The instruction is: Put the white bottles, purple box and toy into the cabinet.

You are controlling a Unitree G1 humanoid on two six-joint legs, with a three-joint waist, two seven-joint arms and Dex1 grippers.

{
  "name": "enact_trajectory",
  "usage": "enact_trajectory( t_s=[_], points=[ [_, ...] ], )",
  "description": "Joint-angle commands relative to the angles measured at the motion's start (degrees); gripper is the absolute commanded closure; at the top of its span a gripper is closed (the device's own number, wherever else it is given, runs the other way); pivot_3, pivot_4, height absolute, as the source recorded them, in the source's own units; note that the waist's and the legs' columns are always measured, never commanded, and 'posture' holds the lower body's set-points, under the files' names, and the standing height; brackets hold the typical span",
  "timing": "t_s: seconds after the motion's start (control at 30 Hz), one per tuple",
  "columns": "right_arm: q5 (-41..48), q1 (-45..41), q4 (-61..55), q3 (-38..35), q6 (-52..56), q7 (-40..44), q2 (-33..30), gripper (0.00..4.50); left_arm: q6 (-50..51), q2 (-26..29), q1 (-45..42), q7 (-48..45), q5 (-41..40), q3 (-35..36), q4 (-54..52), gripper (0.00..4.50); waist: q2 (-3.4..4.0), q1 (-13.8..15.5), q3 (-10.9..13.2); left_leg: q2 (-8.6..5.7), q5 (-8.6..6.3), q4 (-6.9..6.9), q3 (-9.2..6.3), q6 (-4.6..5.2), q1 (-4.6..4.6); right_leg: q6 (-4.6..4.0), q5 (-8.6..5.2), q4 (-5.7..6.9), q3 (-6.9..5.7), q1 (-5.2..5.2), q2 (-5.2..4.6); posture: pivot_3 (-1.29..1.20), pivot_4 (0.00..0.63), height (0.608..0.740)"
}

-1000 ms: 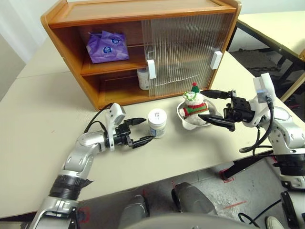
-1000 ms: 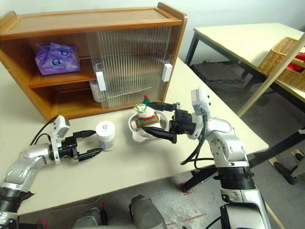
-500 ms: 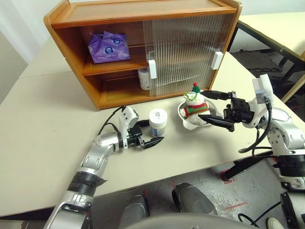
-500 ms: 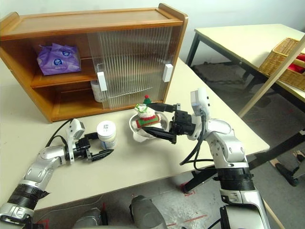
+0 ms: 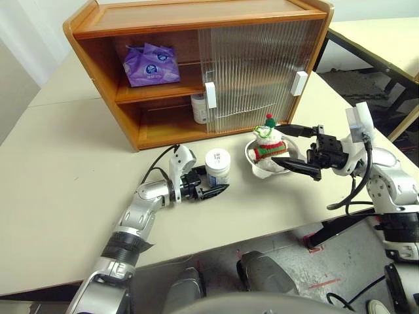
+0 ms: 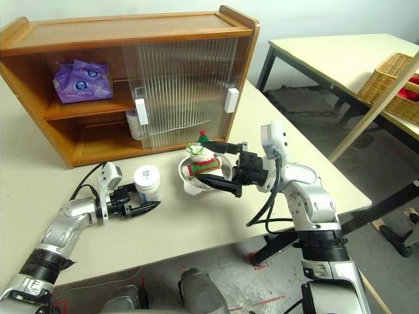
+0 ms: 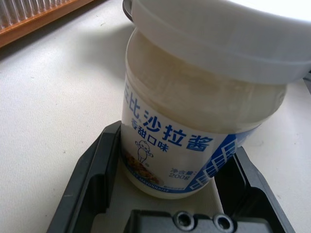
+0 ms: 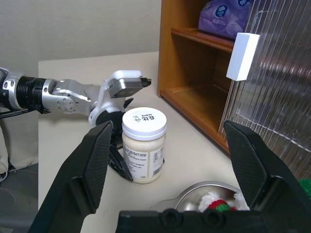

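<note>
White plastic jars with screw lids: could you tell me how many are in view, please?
2. One white plastic jar stands on the table between the left gripper's jaws; another sits on the cabinet's lower shelf, partly hidden behind the door.

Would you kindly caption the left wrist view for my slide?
Left pincer straddling a white bottle upright on the table, fingers not yet closed.

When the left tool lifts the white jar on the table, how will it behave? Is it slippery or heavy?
The white jar looks rigid plastic, so it should not deform between the left tool. Its smooth round wall may slip or twist in a weak grip. It appears full of pale contents, so it is probably rather heavy for its size.
</note>
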Motion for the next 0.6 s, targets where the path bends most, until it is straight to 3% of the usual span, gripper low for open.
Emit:
enact_trajectory(
  t_s=[0.03, 0.4, 0.6],
  points=[
    [0.1, 0.3, 0.1, 0.8, 1.5, 0.9, -0.4, 0.0, 0.3, 0.3, 1.4, -0.2, -0.4, 0.5, 0.8, 1.35, 0.0, 0.0, 0.0, 0.0, 0.0, -0.01, 0.0, 0.0, 0.0, 0.0, 0.0, -0.01, 0.0, 0.0, 0.0, -0.33, 0.036, 0.74],
    [3.1, 0.6, -2.8, 1.0, 5.6, 3.4, 0.2, 0.0, -5.6, -0.2, -1.1, 12.8, 0.0, 9.8, 3.4, 1.35, 0.0, -0.1, 0.0, 0.02, 0.04, -0.01, 0.01, -0.01, 0.03, 0.33, -0.18, -0.01, 0.0, -0.01, 0.07, -0.32, 0.04, 0.74],
    [5.6, 0.4, -4.1, -0.4, 7.4, 0.6, 2.8, 0.0, -7.2, 0.3, -6.7, 23.6, 2.5, 14.6, 8.0, 1.35, -0.07, 0.3, 0.0, -0.01, 0.05, 0.0, 0.01, 0.02, 0.0, 0.0, 0.02, -0.01, 0.03, 0.02, 0.06, -0.32, 0.043, 0.74]
  ],
)
